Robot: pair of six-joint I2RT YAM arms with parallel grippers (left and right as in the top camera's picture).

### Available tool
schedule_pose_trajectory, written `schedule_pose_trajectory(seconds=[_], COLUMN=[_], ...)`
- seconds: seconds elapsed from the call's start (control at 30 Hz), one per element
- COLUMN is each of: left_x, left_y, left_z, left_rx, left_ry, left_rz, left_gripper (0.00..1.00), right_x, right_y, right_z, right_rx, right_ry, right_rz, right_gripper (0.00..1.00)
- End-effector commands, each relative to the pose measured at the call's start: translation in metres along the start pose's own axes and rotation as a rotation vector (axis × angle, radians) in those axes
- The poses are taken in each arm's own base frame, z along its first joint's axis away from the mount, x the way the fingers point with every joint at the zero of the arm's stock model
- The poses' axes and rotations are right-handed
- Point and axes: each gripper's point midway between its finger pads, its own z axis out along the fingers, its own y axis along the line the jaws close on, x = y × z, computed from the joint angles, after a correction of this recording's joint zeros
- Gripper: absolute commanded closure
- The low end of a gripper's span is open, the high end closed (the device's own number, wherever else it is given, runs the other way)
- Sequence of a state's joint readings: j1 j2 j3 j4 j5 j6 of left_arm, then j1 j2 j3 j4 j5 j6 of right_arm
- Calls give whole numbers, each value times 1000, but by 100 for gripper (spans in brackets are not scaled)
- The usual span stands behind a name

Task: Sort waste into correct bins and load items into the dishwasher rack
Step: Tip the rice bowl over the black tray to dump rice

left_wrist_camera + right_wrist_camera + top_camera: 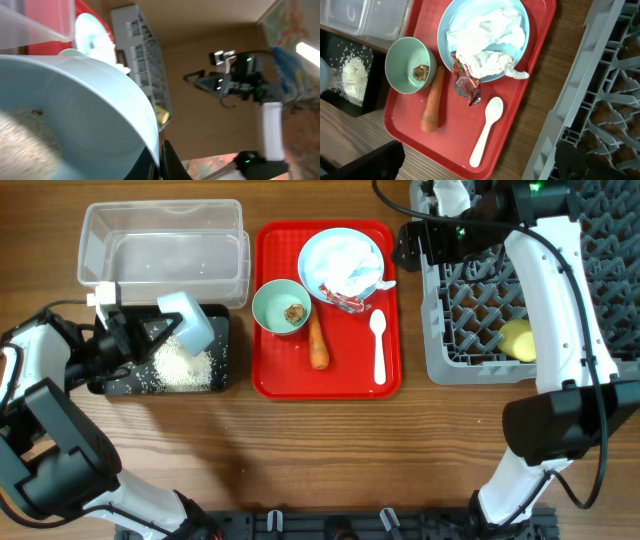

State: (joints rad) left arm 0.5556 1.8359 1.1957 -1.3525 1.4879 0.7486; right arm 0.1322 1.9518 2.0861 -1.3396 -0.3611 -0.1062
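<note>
We see the left claw (165, 325) clamped on the rim of the light blue bowl (192, 320), which it holds tipped on its side at its fingertips. Directly under the claw and bowl sits the black tray (225, 350). The white rice grains (185, 367) lie heaped in that tray, just below the bowl's mouth, with loose grains scattered around the heap. In the left wrist view a pale blur low inside the bowl may be more rice; we cannot tell. The clear tub (165, 250) stands just beyond the claw, touching the tray's far edge or close to it.

The right claw (408, 248) hangs with its fingers spread wide and nothing between them, over the left edge of the dishwasher rack (470, 330), toward its far end. The small yellow cup (518, 340) lies in the rack to the right of this claw, well apart from it. To the left of the claw lies the red tray (345, 375). Nearest its fingertips is the large light blue plate (451, 19), bearing the crumpled white tissue (487, 37), and the red-and-clear wrapper (467, 82) hangs over the plate's edge. The white spoon (487, 127) lies on the tray beside the wrapper. Farther from the claw lies the orange carrot (432, 102), right beside the pale green bowl (402, 60), which holds the small brown lump (421, 72).
</note>
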Motion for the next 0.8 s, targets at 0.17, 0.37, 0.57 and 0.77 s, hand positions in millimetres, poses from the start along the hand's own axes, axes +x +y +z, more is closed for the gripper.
schedule_pose_trajectory(seconds=[0.17,0.37,0.57,0.77], left_x=[-6,-7,-9,-8], left_y=[-12,-13,-13,-14], left_z=[-2,-7,-14,-15], left_rx=[70,67,64,64], left_ry=[-58,-74,-98,-99], left_rz=[-61,-90,-153,-157], left_gripper=[96,96,96,96], right_x=[-5,-5,-5,-5], right_y=[3,3,3,3], right_z=[-13,-13,-13,-13], right_rx=[11,11,11,11], right_ry=[-38,-39,-38,-37], right_rz=[-13,-13,-13,-13], right_gripper=[0,0,0,0])
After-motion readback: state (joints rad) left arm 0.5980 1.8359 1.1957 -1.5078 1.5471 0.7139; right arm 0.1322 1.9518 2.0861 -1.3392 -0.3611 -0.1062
